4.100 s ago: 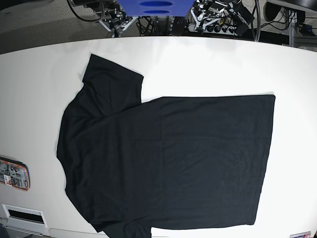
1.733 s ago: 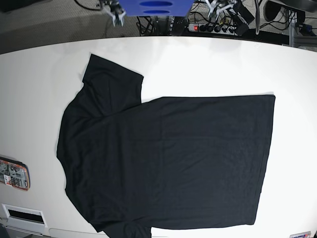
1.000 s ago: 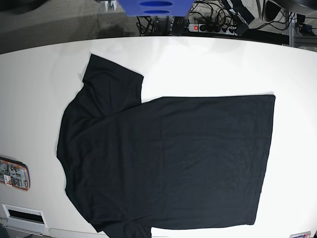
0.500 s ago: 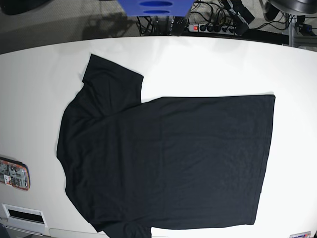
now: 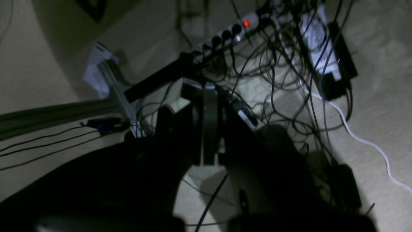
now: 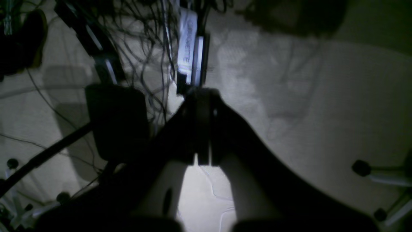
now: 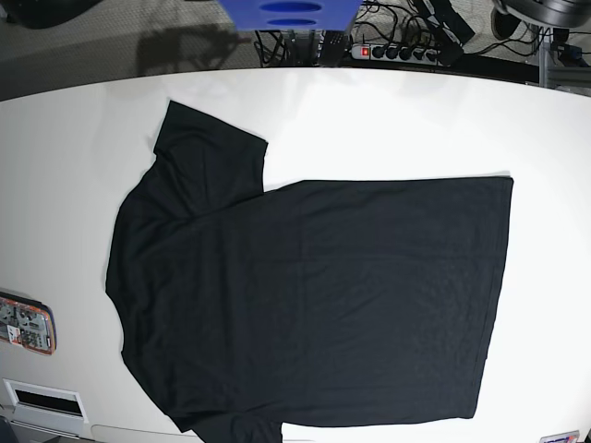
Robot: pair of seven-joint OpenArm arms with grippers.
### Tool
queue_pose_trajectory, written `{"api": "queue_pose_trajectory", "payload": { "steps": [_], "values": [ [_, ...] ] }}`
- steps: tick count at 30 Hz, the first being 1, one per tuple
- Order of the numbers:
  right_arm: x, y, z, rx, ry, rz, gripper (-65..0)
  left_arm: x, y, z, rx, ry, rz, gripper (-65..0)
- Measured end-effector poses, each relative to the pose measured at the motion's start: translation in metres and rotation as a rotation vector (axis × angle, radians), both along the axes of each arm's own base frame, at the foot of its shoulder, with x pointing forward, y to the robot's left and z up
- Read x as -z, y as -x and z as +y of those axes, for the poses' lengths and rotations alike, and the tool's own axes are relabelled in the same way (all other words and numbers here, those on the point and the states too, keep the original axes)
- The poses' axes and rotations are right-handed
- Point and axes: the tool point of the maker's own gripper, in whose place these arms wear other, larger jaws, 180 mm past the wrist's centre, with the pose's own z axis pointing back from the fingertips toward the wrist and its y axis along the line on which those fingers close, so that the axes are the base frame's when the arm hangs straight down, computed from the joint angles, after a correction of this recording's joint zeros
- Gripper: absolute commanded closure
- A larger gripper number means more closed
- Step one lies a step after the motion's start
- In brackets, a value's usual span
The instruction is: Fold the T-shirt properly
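- White tabletop filling most of the base view, rounded along its far edge, grey carpeted floor beyond.
- Black T-shirt spread flat on the tabletop, unfolded; hem toward the right of the base view, collar end toward the left, one short sleeve pointing to the far edge, the other reaching the near edge at the bottom of the view.
- Blue object at the top edge of the base view, behind the tabletop.
- Power strip with a red lit switch lying on the floor among a tangle of black cables; seen also in the left wrist view.
- Orange-edged card or device near the left edge of the tabletop, well apart from the shirt.
- Left gripper hanging over the floor and cables, fingers pressed together, grasping nothing.
- Right gripper dark against the pale carpet, fingers likewise clenched and empty.
- Neither arm visible in the base view.
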Motion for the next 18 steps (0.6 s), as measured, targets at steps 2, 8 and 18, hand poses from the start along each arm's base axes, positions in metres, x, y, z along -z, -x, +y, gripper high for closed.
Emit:
{"api": "queue_pose_trajectory", "payload": {
  "steps": [2,8,18],
  "values": [
    [-0.006,-0.018,0.003,0.000,-0.008,-0.050,0.0,0.000,-0.015,-0.009,0.005,0.030,-0.041,0.0],
    [-0.019,-0.051,0.010,-0.159,0.023,-0.154,0.0,-0.003,-0.047,-0.024,-0.011,0.072,-0.135,0.0],
    [-0.034,-0.087,0.009,-0.196,0.048,-0.256,0.0,-0.029,-0.105,-0.015,0.013,0.049,-0.322,0.0]
  ]
}}
